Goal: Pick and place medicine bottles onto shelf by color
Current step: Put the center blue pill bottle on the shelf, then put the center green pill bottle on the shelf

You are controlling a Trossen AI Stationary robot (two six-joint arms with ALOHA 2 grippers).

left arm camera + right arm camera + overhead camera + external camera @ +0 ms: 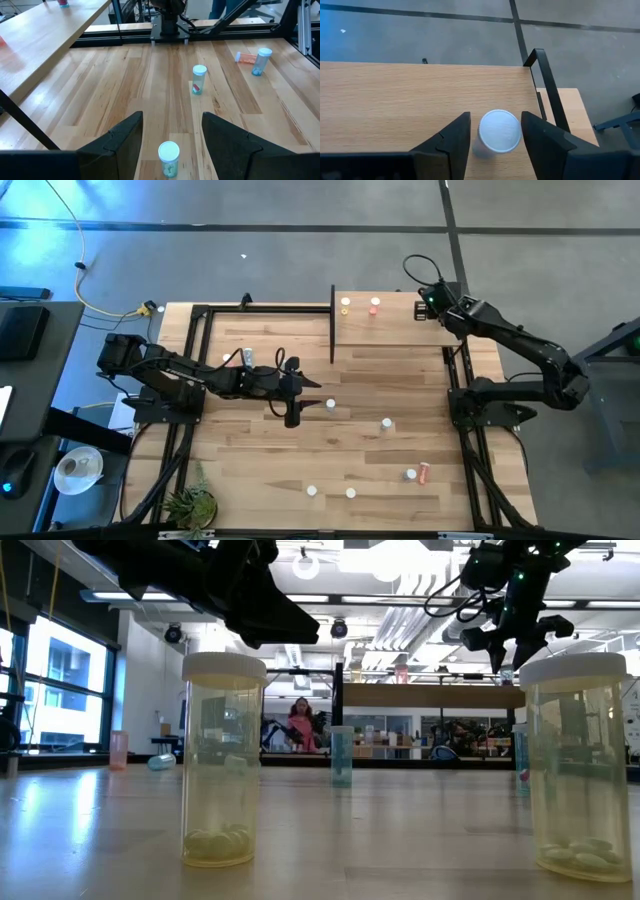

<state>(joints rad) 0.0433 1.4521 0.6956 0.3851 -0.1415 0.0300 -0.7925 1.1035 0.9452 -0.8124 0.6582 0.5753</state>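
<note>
Medicine bottles are split between places: two stand on the shelf (400, 330), a yellow one (345, 305) and a pink-red one (375, 305), while a white-capped bottle (499, 131) sits upright between the parted fingers of the right end effector (495, 132) near the shelf's far corner. Lifting away askew could clip that cap and tip it off the black edge. The left end effector (172, 137) hangs open above the table, with a teal bottle (169, 157) just ahead of its fingertips; closing in off-centre may topple it. More bottles (385, 424) stand scattered nearby, one pink-red bottle lying down (425, 473).
</note>
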